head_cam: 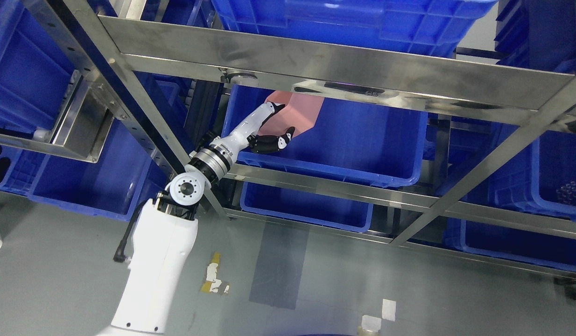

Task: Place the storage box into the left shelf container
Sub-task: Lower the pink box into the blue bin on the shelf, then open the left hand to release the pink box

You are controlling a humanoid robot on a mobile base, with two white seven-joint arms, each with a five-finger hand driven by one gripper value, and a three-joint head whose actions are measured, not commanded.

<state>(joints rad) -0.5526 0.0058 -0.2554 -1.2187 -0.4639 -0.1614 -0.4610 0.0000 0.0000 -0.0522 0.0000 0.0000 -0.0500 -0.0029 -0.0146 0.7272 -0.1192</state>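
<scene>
My left arm reaches up from the lower left into the steel shelf. My left hand (269, 133) is shut on a pink storage box (295, 114) and holds it over the left part of a large blue container (362, 154) on the middle shelf level. The box's upper part is hidden behind the steel crossbar (316, 60). The thumb lies along the box's left side and the dark fingers curl under its lower edge. Whether the box touches the container's floor cannot be told. My right arm is out of view.
More blue bins (82, 186) sit at the left, below (306, 207), above (353, 21) and at the right (563, 182). Steel uprights (143, 107) and a diagonal brace (493, 158) frame the opening. The grey floor (316, 289) lies in front.
</scene>
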